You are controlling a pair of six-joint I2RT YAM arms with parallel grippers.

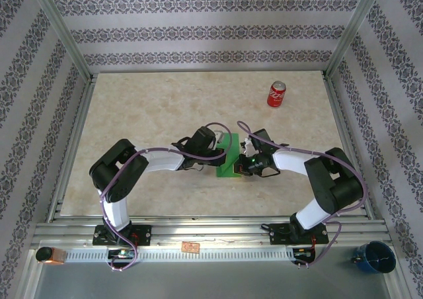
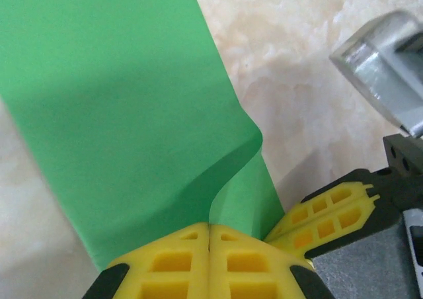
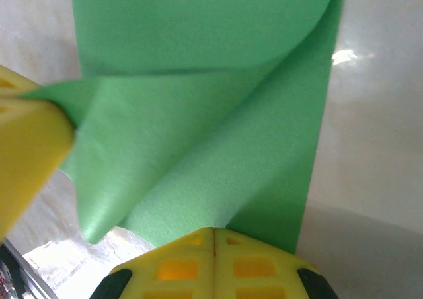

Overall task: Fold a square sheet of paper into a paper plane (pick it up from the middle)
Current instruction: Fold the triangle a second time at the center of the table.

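Left fingers [image 2: 172,262] pressed together, pinching a raised flap of the square sheet of paper [image 2: 119,114]. Right fingers [image 3: 178,269] likewise closed tight on the sheet's near edge, just beside the left pair.

Surface [image 1: 145,114]: pale marbled top. Sheet lies at its middle, between both arms. From above it reads as a narrow strip, one layer curled up off the lower one.

Red soda can [image 1: 277,94]: far right, well apart from the sheet.

Judgement: early stage. One lengthwise fold looks made, a near corner now being folded over. Nose corners, wings and final creases not yet done.
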